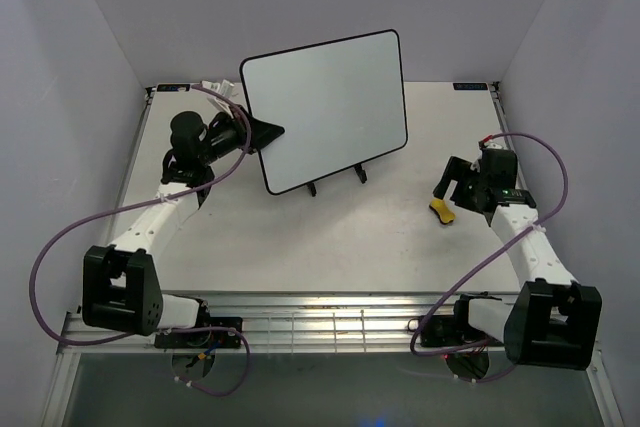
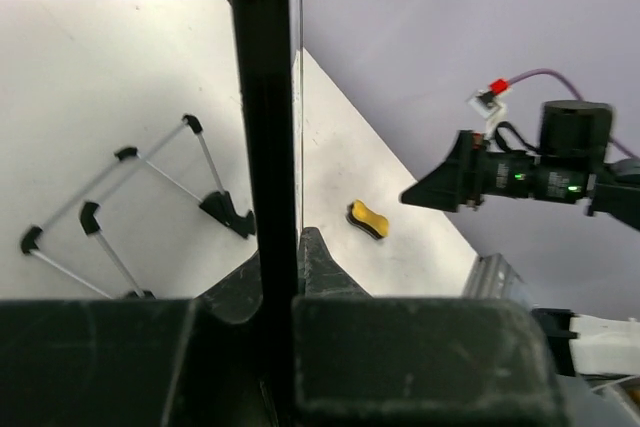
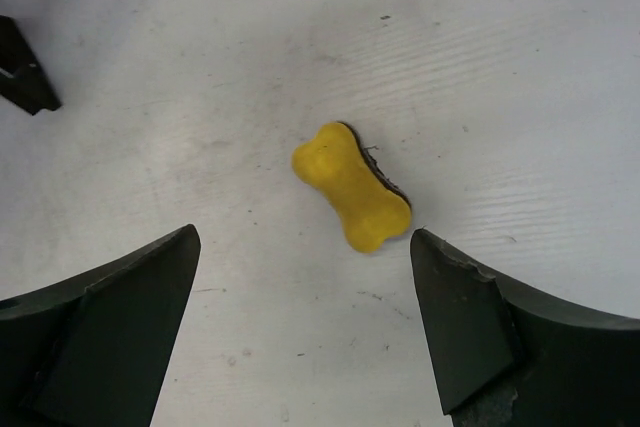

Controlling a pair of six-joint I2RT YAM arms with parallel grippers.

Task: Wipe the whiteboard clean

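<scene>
1. Top view: the whiteboard (image 1: 325,112) stands nearly upright on its wire stand (image 1: 337,179) at the back centre of the table (image 1: 300,247). Its face shows no marks from here. The left gripper (image 1: 262,133) meets the frame at the board's 9 o'clock edge, probably to brace it against wiping pressure. The right gripper (image 1: 452,185) hangs at the board's 4 o'clock, well apart from it. The yellow bone-shaped eraser (image 1: 441,211) lies on the table just beneath that gripper.
2. Left wrist view: the black frame runs straight up between the fingers, which are clamped on it. The stand's legs lie at 9 o'clock and the eraser at 3 o'clock.
3. Right wrist view: the fingers are spread wide and hold nothing. The eraser lies flat just ahead of the gap and touches neither finger, its long axis running from 11 to 5 o'clock. Straddling it this way suits a downward pinch.
</scene>
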